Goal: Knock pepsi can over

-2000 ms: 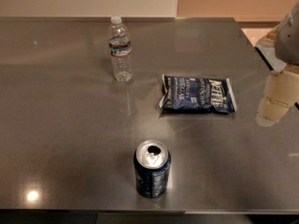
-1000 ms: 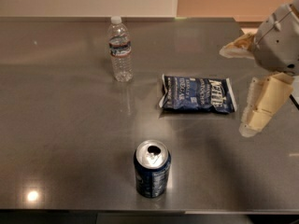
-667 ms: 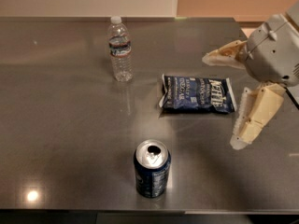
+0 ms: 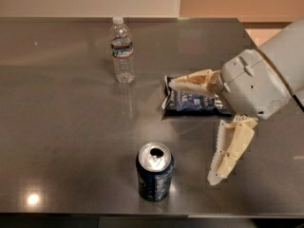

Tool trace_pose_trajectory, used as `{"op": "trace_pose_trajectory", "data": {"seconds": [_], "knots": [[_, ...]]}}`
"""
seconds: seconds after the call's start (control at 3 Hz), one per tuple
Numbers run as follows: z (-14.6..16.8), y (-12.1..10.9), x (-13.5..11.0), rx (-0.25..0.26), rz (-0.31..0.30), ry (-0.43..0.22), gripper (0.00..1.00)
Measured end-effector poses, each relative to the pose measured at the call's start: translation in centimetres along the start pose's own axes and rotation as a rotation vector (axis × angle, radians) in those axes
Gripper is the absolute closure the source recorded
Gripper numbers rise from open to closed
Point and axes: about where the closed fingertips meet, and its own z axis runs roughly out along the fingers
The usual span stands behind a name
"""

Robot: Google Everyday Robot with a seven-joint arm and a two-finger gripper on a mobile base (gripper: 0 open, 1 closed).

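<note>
I see the can [image 4: 155, 171] standing upright near the front edge of the desk [image 4: 66, 127], its opened top facing up. My claw [image 4: 191, 132] hangs just to its right, spread wide, touching nothing. Its far finger crosses over the chip bag [image 4: 190, 102]. The water bottle [image 4: 122, 51] stands far back, left.

A clear water bottle [image 4: 121, 51] stood upright on the far part of the grey metal table [image 4: 61, 141]. Right of it and nearer, a dark blue chip bag [image 4: 190, 101] lay flat, partly hidden behind the gripper [image 4: 191, 132] over the table's right side.
</note>
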Motion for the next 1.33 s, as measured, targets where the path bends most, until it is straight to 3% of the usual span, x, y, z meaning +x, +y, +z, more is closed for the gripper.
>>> {"op": "trace_pose_trajectory", "data": {"seconds": [0.67, 1.33], "knots": [[4.6, 1.3, -0.7, -0.077, -0.030, -0.114, 0.00], [7.8, 2.1, 0.2, -0.135, -0.003, -0.155, 0.02]]}}
